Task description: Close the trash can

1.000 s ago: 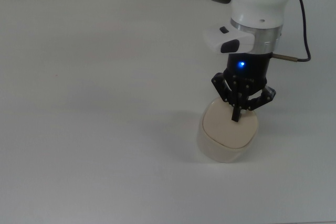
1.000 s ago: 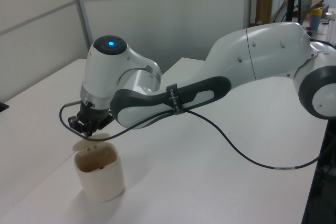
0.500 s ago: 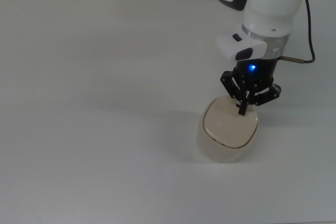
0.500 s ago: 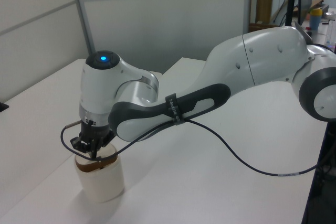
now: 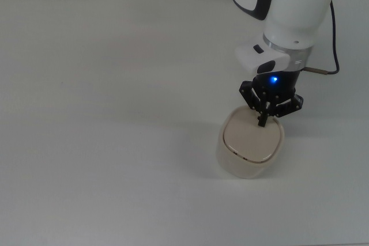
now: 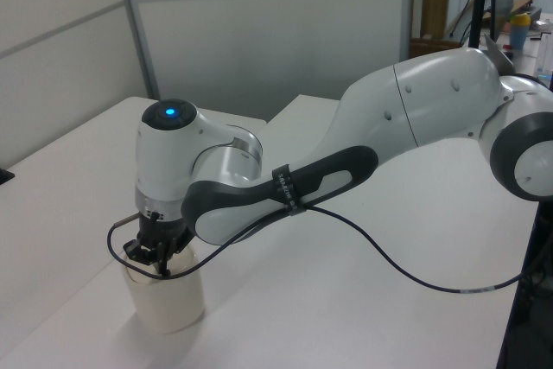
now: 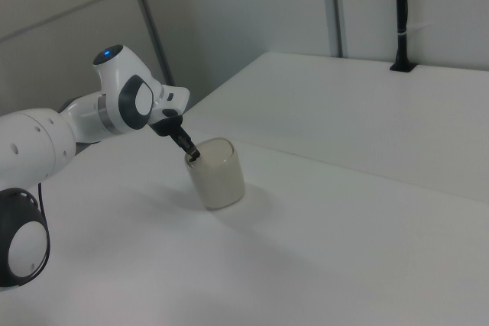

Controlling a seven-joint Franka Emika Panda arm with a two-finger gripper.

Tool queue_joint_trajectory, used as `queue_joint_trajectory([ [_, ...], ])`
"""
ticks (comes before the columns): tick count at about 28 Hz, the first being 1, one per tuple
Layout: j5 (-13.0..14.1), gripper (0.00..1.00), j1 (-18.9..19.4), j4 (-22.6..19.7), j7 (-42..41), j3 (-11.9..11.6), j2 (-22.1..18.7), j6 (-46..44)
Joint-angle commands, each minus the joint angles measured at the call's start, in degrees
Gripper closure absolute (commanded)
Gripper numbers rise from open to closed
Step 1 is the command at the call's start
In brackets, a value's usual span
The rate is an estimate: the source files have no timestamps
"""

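I take the trash can (image 5: 249, 145) as my landmark. It stands upright on the white desk (image 5: 104, 84), toward the top view's lower right, with nothing else near it. Its lid (image 5: 252, 136) lies flat across the body and looks seated, though a thin dark seam shows along the edge nearest the camera in the top view (I cannot tell whether a latch has caught).

Directly above the far edge of that lid sit the fingers (image 5: 263, 120), brought together into a single dark tip and gripping nothing. The tip rests on or just over the lid; contact itself I cannot confirm. In the right view the same tip (image 7: 192, 154) meets the can's rim on the right view's left side, the tool slanting down into it.

My judgement: the lid lies straight beneath the tip, so any remaining push is plainly downward, and a short one.

Beyond the can, the arm (image 6: 285, 183) reaches back across the desk.
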Motion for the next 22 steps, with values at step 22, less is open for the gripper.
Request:
queue_joint_trajectory([
  [22,5.0,1.0,-3.2,-2.1,-9.9,0.1,-11.8,-9.3],
])
